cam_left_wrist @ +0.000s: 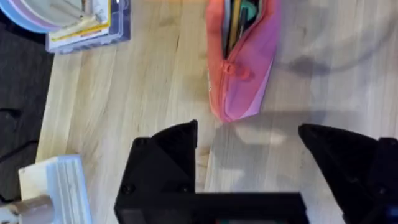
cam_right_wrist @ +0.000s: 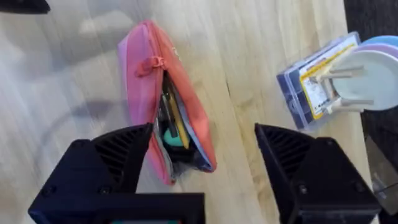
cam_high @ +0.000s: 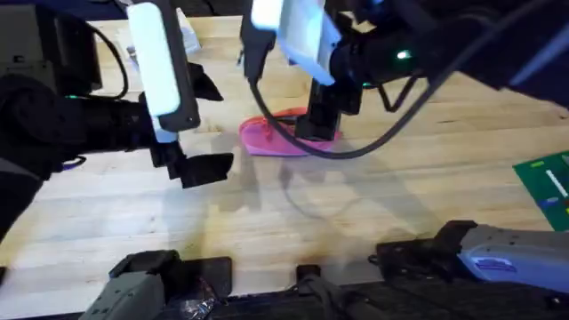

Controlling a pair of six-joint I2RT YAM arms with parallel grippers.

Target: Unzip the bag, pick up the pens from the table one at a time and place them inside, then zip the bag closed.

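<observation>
The pink bag point(cam_high: 271, 138) lies on the table point(cam_high: 267, 222) near the middle, with its zipper partly open. In the left wrist view the bag point(cam_left_wrist: 249, 68) gapes at one end, and its pull tab point(cam_left_wrist: 237, 70) sits partway along. Pens point(cam_right_wrist: 173, 124) lie inside it; a green one point(cam_left_wrist: 249, 9) and an orange one point(cam_left_wrist: 233, 25) show through the opening. My right gripper point(cam_right_wrist: 205, 155) hovers open just over the bag's open end, empty. Off the bag's closed end, my left gripper point(cam_left_wrist: 249, 149) hangs open and empty above bare wood.
A clear plastic box with a yellow label point(cam_right_wrist: 317, 81) and pale round plates point(cam_right_wrist: 373, 74) sit beyond the bag at the table's far side. A pale wooden block point(cam_left_wrist: 56, 186) is near the left arm. A green board point(cam_high: 547, 187) lies at the right edge.
</observation>
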